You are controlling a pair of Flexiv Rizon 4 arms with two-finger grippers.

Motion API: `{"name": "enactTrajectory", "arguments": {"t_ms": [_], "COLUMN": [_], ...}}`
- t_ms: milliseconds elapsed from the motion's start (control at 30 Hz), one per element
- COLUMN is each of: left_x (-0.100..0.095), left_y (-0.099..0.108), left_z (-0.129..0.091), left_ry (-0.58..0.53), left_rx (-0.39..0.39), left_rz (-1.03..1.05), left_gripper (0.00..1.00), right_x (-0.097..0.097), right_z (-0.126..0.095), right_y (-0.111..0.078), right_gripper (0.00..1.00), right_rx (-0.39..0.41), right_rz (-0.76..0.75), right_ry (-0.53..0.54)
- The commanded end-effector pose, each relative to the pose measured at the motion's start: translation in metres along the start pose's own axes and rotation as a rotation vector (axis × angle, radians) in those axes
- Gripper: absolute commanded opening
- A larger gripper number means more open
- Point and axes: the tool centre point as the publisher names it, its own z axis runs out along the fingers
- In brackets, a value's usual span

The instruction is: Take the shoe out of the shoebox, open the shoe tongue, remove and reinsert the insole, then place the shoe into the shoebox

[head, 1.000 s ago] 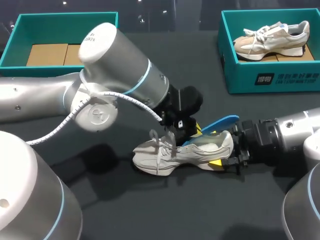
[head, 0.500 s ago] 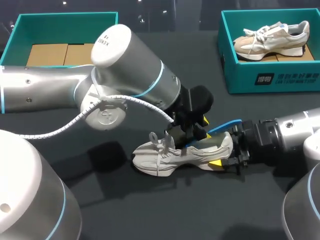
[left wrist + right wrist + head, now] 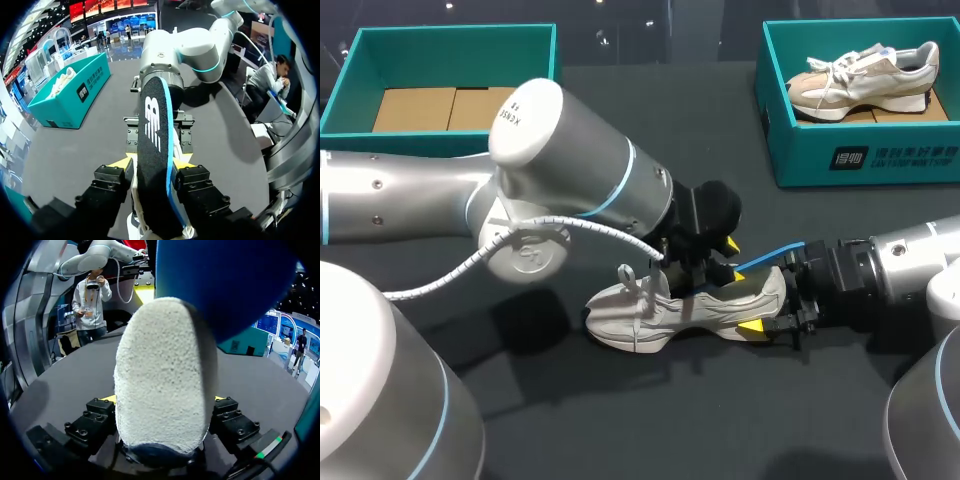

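Note:
A pale grey sneaker (image 3: 670, 312) stands on its sole on the dark table, toe to the left. My right gripper (image 3: 768, 318) is shut on its heel; in the right wrist view the fuzzy heel (image 3: 160, 375) fills the space between the fingers (image 3: 90, 427). A dark insole with a blue edge (image 3: 155, 150) sticks out of the shoe towards the heel, its blue tip (image 3: 775, 252) showing above the collar. My left gripper (image 3: 705, 268) hovers over the shoe's opening. It is open, its fingers (image 3: 200, 182) either side of the insole.
A teal shoebox (image 3: 865, 155) at the back right holds a second beige sneaker (image 3: 860, 80). Another teal box (image 3: 450, 40) with cardboard in it stands at the back left. My left arm's big elbow hangs over the table's left half.
The left gripper pushed the insole down towards the shoe, so its blue end now sits lower, near the heel. Its fingers have parted from the insole. The right arm kept still.

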Motion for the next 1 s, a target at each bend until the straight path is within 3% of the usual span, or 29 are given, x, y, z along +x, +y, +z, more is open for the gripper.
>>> {"name": "enactTrajectory", "arguments": {"t_ms": [33, 100, 133, 167, 200, 400, 667, 1000], "left_x": [0.003, 0.002, 0.001, 0.001, 0.0, -0.006, -0.009, -0.009], "left_y": [-0.005, -0.006, -0.005, -0.005, -0.005, -0.011, -0.062, -0.062], "left_z": [0.018, 0.021, 0.022, 0.023, 0.023, 0.015, -0.018, -0.018], "left_ry": [-0.026, -0.031, -0.029, -0.027, -0.022, 0.018, 0.155, 0.155], "left_rx": [-0.004, -0.005, -0.005, -0.004, -0.003, 0.018, 0.099, 0.099], "left_rz": [-0.005, -0.012, -0.017, -0.022, -0.026, -0.055, -0.084, -0.084], "left_gripper": [0.4, 0.37, 0.27, 0.03, 0.0, 0.0, 0.0, 0.0], "right_x": [0.001, 0.001, 0.001, 0.001, 0.001, 0.001, 0.001, 0.001], "right_z": [0.001, 0.001, 0.001, 0.001, 0.001, 0.001, 0.001, 0.001], "right_y": [0.002, 0.002, 0.002, 0.002, 0.002, 0.002, 0.002, 0.002], "right_gripper": [0.0, 0.0, 0.0, 0.0, 0.0, 0.0, 0.0, 0.0], "right_rx": [0.004, 0.004, 0.004, 0.004, 0.004, 0.004, 0.004, 0.004], "right_rz": [0.001, 0.001, 0.001, 0.001, 0.001, 0.001, 0.001, 0.001], "right_ry": [-0.001, -0.001, -0.001, -0.001, -0.001, -0.001, -0.001, -0.001]}}
